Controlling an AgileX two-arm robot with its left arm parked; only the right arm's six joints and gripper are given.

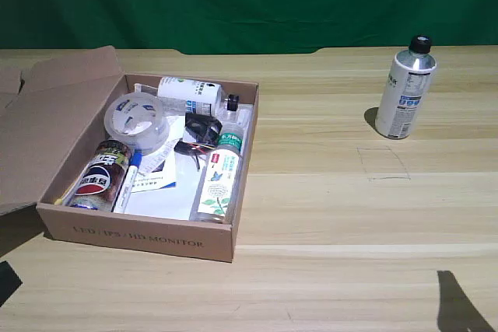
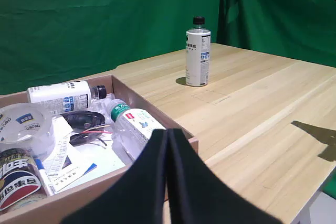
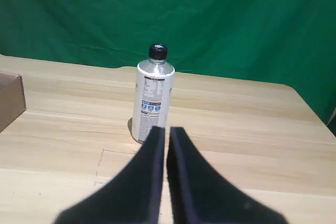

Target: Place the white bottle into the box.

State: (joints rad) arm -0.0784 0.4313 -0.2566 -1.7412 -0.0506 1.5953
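The white bottle stands upright with its black cap on, on the wooden table at the exterior view's far right, well apart from the box. It also shows in the left wrist view. In the right wrist view the bottle stands straight ahead of my right gripper, which is shut with nothing held and still short of it. The brown cardboard box lies open at the exterior view's left, flap folded out. Only its corner shows in the right wrist view.
The box holds a tape roll, a white bottle with a black nozzle, a clear green-banded bottle, a can, a pen and papers. A pencilled outline marks the table. The parked left gripper hangs near the box.
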